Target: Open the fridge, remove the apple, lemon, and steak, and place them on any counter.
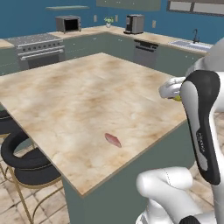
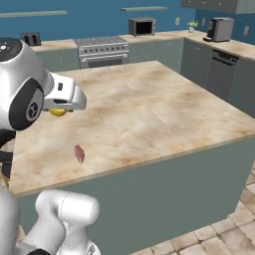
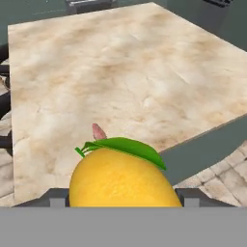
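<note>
Hand view: claw [image 3: 120, 205] is gripping the lemon [image 3: 123, 178]; lowering it beside the steak [image 3: 99, 131] on the tabletop [image 3: 144, 72] looks wisest.

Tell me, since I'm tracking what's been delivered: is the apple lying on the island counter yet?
No: the counter bears just the steak, while the lemon is held in the gripper.

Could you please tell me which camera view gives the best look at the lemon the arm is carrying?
The hand view: the lemon sits large and close between the fingers, green leaf on top. In the left base view only a yellow sliver peeks from behind the arm; in the right base view a small yellow patch shows under the gripper.
</note>
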### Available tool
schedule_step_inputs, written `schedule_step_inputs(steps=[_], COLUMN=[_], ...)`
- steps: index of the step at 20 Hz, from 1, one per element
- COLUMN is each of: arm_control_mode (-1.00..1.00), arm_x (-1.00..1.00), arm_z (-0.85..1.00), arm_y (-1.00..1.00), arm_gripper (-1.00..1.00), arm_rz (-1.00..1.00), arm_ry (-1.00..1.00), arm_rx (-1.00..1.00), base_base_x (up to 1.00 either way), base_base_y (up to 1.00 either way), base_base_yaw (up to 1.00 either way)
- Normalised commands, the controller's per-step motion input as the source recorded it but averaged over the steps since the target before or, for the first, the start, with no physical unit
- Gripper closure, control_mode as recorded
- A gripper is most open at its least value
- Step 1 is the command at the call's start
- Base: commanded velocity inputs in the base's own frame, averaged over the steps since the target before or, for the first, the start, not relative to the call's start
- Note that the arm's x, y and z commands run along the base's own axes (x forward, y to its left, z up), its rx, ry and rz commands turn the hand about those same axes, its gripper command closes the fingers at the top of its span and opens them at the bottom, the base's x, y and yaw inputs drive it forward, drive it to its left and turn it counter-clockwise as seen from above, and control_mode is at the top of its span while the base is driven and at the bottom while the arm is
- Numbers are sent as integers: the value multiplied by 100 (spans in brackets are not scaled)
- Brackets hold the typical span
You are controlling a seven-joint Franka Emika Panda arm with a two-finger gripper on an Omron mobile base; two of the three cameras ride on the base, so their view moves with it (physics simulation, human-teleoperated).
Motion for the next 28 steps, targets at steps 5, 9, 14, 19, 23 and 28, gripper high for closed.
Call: schedule_step_inputs(steps=[5, 9, 14, 19, 23, 28], arm_control_mode=[-100, -100, -100, -100, -100, -100], arm_x=[84, 42, 78, 100, 100, 75], arm_z=[-57, -84, -51, -70, -83, -96], arm_y=[24, 41, 16, 0, 0, 0], arm_gripper=[100, 100, 100, 100, 100, 100], arm_rz=[24, 4, 1, 0, 0, 0], arm_ry=[42, 10, 4, 0, 0, 0], arm_rx=[-1, -1, 0, 0, -2, -7], base_base_x=[0, 0, 0, 0, 0, 0], base_base_y=[0, 0, 0, 0, 0, 0], base_base_yaw=[0, 0, 0, 0, 0, 0])
